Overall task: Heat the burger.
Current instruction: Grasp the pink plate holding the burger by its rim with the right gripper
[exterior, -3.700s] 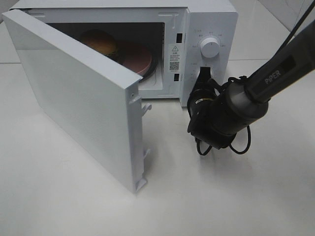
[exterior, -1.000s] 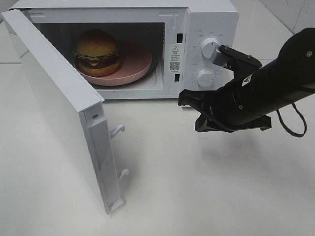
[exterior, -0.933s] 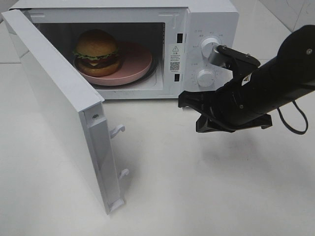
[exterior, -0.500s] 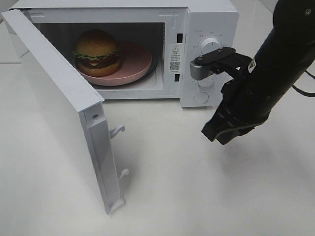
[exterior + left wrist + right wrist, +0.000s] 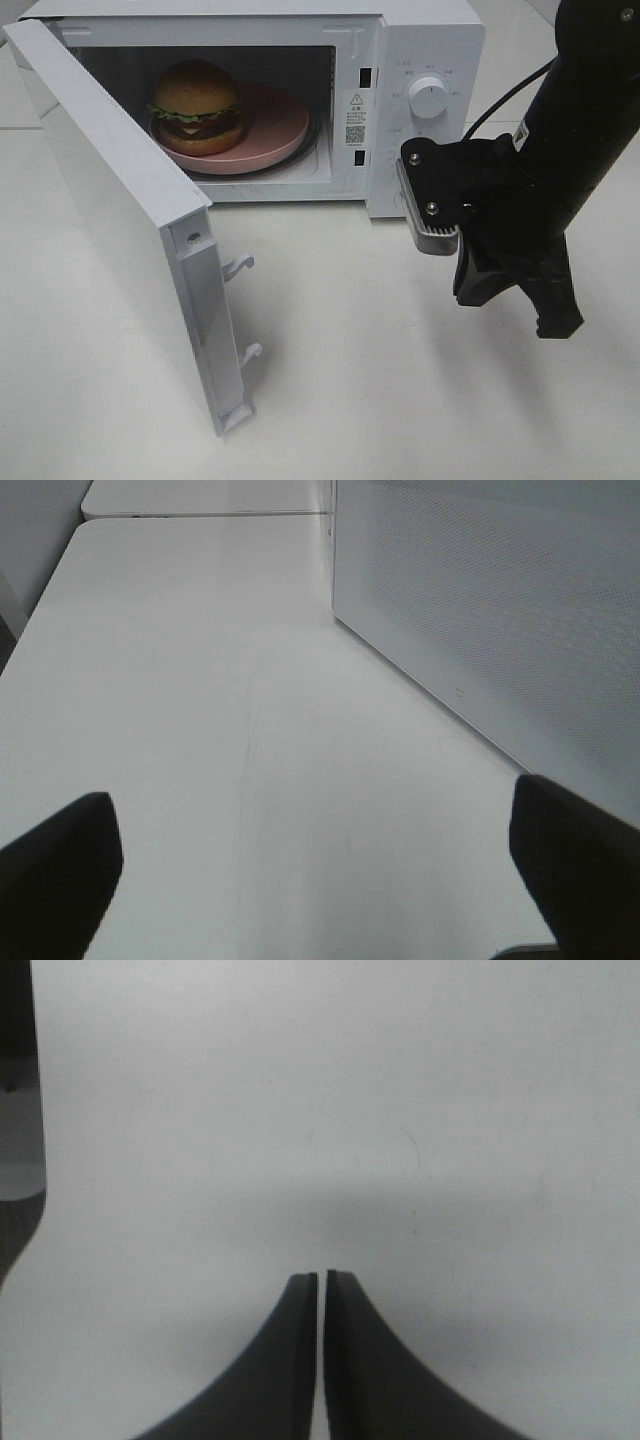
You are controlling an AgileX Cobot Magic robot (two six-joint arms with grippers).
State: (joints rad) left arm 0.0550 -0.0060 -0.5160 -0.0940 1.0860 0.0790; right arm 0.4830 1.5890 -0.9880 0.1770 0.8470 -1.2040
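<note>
The burger (image 5: 196, 98), with its golden bun, lettuce frill and dark patty, sits on a pink plate (image 5: 275, 125) inside the white microwave (image 5: 425, 40). The microwave door (image 5: 120, 200) stands wide open to the left. My right arm (image 5: 560, 150) hangs in front of the control panel and points down at the table. Its gripper (image 5: 321, 1278) is shut and holds nothing. The upper knob (image 5: 430, 97) shows and the lower one is hidden behind the arm. My left gripper (image 5: 320, 880) is open over bare table beside the door's outer face (image 5: 500, 610).
The white table (image 5: 380, 380) spreads in front of the microwave. The open door juts out toward the front left, with its latch hooks (image 5: 240, 265) facing right. A black cable (image 5: 500, 95) runs behind my right arm.
My right arm has swung from lying level before the knobs to pointing down at the table. The door swung wider earlier and has stood still for the last second. The burger stays put.
</note>
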